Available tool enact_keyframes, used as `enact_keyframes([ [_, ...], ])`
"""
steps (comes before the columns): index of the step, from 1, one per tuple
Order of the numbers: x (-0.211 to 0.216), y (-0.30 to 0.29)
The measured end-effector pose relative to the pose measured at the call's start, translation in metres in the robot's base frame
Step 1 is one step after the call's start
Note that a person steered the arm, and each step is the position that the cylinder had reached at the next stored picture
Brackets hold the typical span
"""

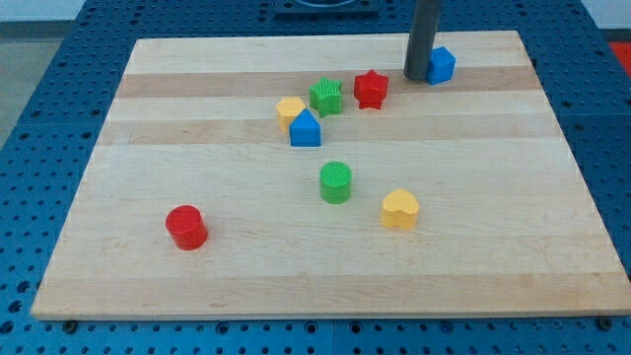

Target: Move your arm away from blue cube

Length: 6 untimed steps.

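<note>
The blue cube (441,65) sits near the view's top right of the wooden board (246,276). My tip (418,77) is the lower end of a dark rod that comes down from the view's top. It stands right at the blue cube's left side, touching it or nearly so.
A red star (371,89), a green star (326,97), a yellow block (290,110) and a blue house-shaped block (306,129) cluster left of the tip. A green cylinder (336,182) and a yellow heart (400,209) lie lower. A red cylinder (185,227) is at lower left.
</note>
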<state>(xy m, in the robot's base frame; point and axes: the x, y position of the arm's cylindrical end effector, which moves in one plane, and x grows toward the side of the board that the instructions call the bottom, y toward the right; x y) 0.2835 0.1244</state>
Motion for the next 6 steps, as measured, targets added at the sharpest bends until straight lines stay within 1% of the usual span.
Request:
enact_keyframes([
  [2,0.050,0.019],
  [3,0.064,0.043],
  [4,0.064,0.045],
  [5,0.093,-0.005],
  [6,0.109,-0.057],
])
